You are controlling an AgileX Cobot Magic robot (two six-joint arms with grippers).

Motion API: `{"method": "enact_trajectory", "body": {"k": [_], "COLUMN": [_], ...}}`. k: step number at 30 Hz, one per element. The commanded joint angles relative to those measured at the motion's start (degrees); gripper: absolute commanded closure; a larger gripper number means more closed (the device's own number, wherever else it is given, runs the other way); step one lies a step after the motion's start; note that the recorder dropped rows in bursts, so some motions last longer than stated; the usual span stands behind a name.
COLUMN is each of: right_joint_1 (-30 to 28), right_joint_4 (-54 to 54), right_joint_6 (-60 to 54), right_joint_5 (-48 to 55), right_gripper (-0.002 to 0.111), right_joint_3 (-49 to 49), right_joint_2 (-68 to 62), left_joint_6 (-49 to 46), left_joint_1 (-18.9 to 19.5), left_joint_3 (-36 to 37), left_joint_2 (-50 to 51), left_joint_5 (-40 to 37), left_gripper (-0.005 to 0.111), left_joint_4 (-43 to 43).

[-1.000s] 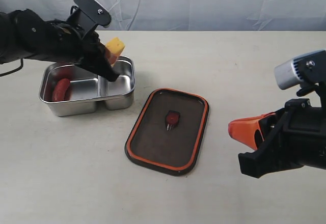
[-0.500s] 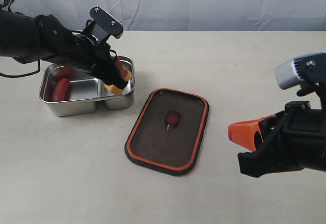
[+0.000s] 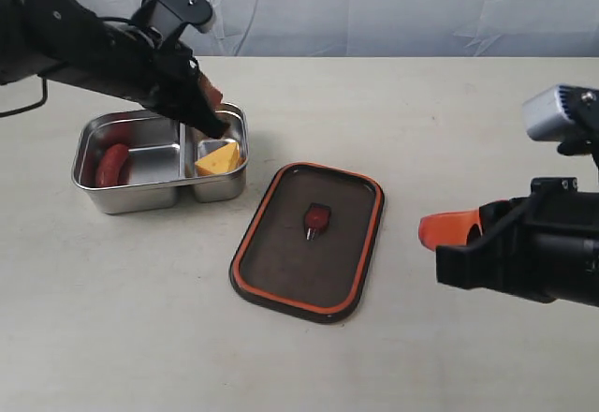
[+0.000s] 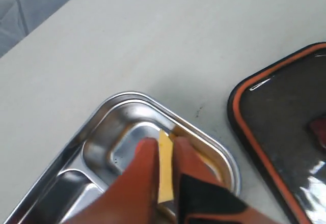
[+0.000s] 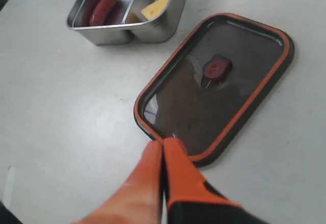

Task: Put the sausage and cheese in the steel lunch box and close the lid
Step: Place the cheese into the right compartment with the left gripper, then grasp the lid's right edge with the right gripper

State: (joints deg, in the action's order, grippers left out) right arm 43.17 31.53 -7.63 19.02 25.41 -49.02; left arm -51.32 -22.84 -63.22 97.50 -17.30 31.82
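The steel lunch box (image 3: 140,204) stands at the left. The red sausage (image 3: 112,164) lies in its larger compartment, and the yellow cheese (image 3: 220,159) rests tilted in the smaller one. My left gripper (image 3: 217,124) hovers just above the cheese, narrowly open; in the left wrist view the cheese (image 4: 165,168) shows through the gap between the fingers (image 4: 145,158). The dark lid (image 3: 281,262) lies flat beside the box, orange rim up, its red valve tab (image 3: 316,217) in the middle. My right gripper (image 3: 429,232) is shut and empty, right of the lid; its tips (image 5: 163,142) are near the lid's edge (image 5: 244,81).
A pale tabletop (image 3: 421,112) carries everything, with a grey cloth backdrop (image 3: 393,0) behind it. The left arm's black body (image 3: 75,47) reaches over the box's far side. The right arm's bulk (image 3: 533,262) fills the right edge.
My left gripper lowered the cheese into the smaller compartment, let it go and rose slightly up and back. The right gripper has shifted slightly.
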Motion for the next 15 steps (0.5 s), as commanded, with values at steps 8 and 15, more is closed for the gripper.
{"method": "enact_trajectory", "body": {"k": [8, 15], "right_joint_1": [-12.98, -15.18], "right_joint_4": [-23.02, -23.24], "right_joint_6": [20.21, 19.72], "right_joint_5": [8.73, 18.05], "right_gripper": [0.109, 0.093], "right_joint_3": [9.14, 21.79], "right_joint_2": [-8.98, -31.76], "left_joint_6": [25.03, 25.15], "left_joint_1": [-0.02, -0.02], "left_joint_3": [8.65, 17.47], "left_joint_2": [-17.93, -22.41], "left_joint_5": [-14.48, -15.94], "left_gripper": [0.107, 0.107], "left_joint_4": [-2.24, -2.94]}}
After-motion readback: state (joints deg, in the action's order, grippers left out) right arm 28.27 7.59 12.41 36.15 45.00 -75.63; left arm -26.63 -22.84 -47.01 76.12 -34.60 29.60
